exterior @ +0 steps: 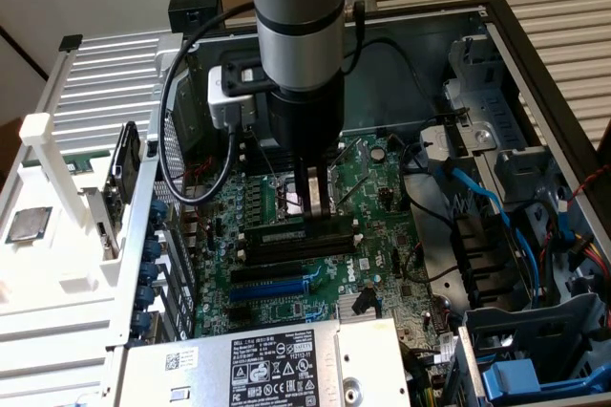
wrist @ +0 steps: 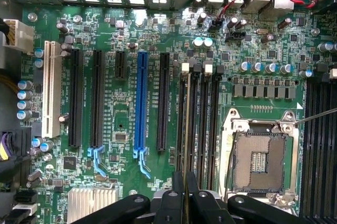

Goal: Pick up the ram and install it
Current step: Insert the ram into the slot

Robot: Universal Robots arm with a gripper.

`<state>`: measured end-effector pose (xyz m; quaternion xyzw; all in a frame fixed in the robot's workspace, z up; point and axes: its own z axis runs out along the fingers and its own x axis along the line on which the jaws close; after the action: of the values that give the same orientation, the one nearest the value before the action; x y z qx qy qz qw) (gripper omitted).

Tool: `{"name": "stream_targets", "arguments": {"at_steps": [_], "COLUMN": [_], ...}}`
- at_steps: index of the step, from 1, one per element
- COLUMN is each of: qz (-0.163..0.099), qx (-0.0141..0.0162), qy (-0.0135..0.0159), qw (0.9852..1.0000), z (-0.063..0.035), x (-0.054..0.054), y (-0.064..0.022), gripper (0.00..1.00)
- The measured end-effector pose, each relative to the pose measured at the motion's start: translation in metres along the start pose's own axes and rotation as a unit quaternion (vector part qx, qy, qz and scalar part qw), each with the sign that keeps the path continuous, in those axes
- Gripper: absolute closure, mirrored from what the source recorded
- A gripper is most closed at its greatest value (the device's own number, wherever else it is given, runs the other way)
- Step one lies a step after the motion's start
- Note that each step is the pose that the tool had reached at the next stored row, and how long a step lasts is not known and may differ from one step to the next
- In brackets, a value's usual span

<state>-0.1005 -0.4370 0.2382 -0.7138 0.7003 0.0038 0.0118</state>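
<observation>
Claw (wrist: 185,188) grips ram (wrist: 186,129) at green mobo (wrist: 118,121) slots, open PC case (exterior: 420,39).

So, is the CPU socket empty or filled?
Empty: the CPU socket shows its bare contact grid in the wrist view, with no processor or cooler seated on it.
</observation>
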Motion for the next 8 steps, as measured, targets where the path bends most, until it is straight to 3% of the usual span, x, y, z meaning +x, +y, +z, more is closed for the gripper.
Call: {"name": "stream_targets", "arguments": {"at_steps": [8], "qz": [0.0], "qx": [0.0], "qy": [0.0006], "qw": [1.0], "z": [0.0015], "x": [0.0], "y": [0.0004], "gripper": [0.87]}}
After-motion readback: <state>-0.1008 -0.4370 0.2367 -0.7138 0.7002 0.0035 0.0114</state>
